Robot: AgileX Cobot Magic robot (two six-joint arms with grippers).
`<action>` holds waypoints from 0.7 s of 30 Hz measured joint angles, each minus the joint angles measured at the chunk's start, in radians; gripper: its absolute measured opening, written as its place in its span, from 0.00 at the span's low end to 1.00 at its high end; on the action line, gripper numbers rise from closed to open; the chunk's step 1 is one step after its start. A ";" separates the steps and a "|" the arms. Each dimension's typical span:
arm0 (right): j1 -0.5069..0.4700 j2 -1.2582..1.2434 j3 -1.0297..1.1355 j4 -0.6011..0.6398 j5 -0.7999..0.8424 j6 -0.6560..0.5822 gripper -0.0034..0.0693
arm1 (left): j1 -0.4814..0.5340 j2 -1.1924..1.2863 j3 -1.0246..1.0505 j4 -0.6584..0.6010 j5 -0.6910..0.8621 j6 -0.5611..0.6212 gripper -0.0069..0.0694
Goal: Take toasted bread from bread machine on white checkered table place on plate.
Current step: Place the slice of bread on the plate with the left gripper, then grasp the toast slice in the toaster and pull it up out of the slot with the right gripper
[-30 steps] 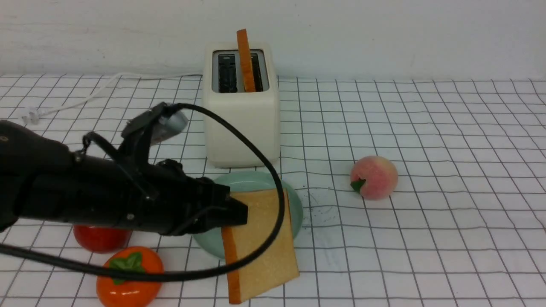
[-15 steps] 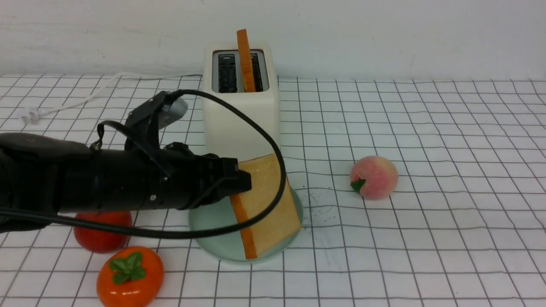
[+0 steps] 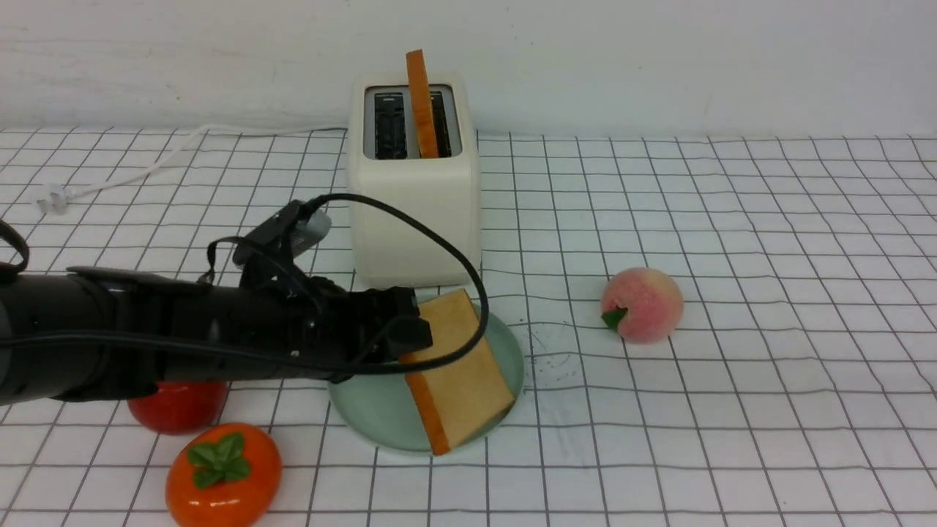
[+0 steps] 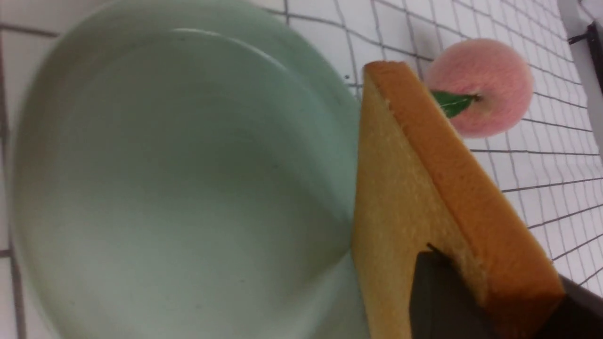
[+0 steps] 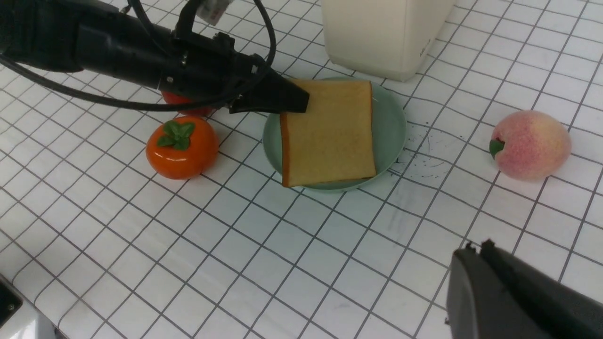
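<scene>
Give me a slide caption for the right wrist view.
Left gripper holds a toast slice over the mint-green plate, between a persimmon and a peach, toaster beyond.

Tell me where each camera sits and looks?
Front view: between the arms, facing the bread machine; left gripper shows.
Left wrist view: on the left arm, close over the plate and toasted bread; a fingertip shows.
Right wrist view: on the right arm, above the table; right gripper shows.
All three share the peach.

Bright, even light, soft shadows; the left wrist view blurs the close plate [image 4: 141, 165].
</scene>
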 joint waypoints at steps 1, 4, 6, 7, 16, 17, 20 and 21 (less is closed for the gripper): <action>0.000 0.000 0.000 0.000 0.000 -0.001 0.05 | 0.000 0.001 0.000 0.004 -0.003 0.000 0.44; 0.000 0.000 0.000 0.002 0.000 -0.001 0.05 | 0.000 -0.002 0.000 0.044 -0.015 0.007 0.61; 0.000 0.000 0.000 0.002 0.000 -0.001 0.05 | 0.000 -0.008 0.000 0.071 -0.023 0.017 0.68; 0.000 0.000 0.000 0.002 0.001 -0.001 0.05 | 0.000 -0.021 0.000 0.100 -0.035 0.024 0.75; 0.000 0.000 0.000 0.002 0.000 -0.002 0.05 | 0.000 -0.225 0.000 0.196 -0.269 0.033 0.93; 0.000 0.000 0.000 0.002 0.000 -0.002 0.05 | 0.000 -0.257 0.000 0.199 -0.300 0.034 0.92; 0.000 0.001 0.000 0.002 0.000 -0.001 0.05 | 0.000 -0.336 0.000 0.199 -0.348 0.035 0.86; 0.000 0.004 0.000 0.002 -0.001 -0.001 0.05 | 0.000 -0.375 0.000 0.199 -0.355 0.036 0.81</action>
